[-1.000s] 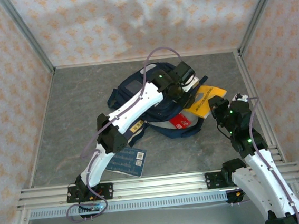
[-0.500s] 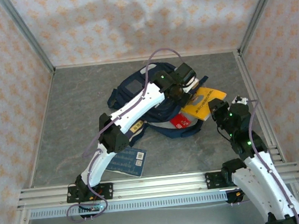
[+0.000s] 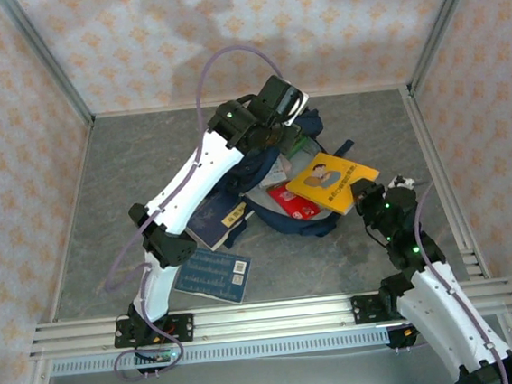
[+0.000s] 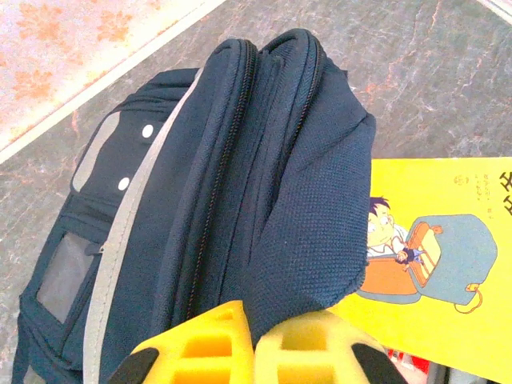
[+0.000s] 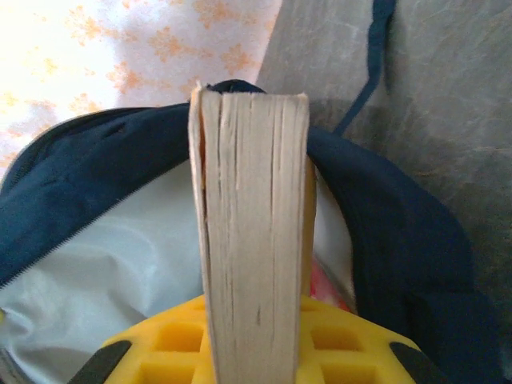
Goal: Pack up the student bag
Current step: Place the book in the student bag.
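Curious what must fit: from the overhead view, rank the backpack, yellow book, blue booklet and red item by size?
1. student bag
2. yellow book and blue booklet: look alike, too close to rank
3. red item, partly hidden

Student bag (image 3: 297, 225) sits mid-bench (image 3: 102, 198) toward the back, book (image 3: 332, 180) over its right side, booklet (image 3: 213, 275) flat front-left.
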Controlling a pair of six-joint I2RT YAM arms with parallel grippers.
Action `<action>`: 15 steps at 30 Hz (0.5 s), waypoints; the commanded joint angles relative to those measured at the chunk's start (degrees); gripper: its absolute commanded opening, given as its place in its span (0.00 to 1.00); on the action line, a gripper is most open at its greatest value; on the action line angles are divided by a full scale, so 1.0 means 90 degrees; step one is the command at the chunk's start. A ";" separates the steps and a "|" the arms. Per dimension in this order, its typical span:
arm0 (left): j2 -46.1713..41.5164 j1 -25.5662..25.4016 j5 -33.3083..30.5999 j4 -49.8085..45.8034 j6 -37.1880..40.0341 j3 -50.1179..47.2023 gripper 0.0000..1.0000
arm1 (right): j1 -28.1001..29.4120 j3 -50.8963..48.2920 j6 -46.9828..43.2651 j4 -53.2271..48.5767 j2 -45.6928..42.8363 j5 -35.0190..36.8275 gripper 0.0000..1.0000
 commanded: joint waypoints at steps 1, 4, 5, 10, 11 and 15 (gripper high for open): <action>-0.0147 0.0011 -0.0274 0.0253 0.0089 0.0438 0.00 | 0.0045 0.0068 0.0496 0.1654 0.0055 -0.0082 0.00; -0.0119 0.0040 -0.0225 0.0288 0.0050 0.0496 0.00 | 0.0106 0.0143 0.0726 0.2058 0.0277 -0.0061 0.00; -0.0109 0.0055 -0.0203 0.0306 0.0026 0.0522 0.00 | 0.0149 0.0214 0.0766 0.2061 0.0360 -0.0061 0.00; -0.0031 0.0079 -0.0139 0.0356 -0.0019 0.0656 0.00 | 0.0401 0.0330 0.1157 0.2391 0.0836 0.0024 0.00; -0.0021 0.0089 -0.0142 0.0366 -0.0019 0.0667 0.00 | 0.0475 0.0312 0.1321 0.2483 0.0942 0.0063 0.00; -0.0003 0.0163 -0.0055 0.0398 -0.0085 0.0693 0.00 | 0.0737 0.0310 0.1504 0.2565 0.1122 0.0322 0.00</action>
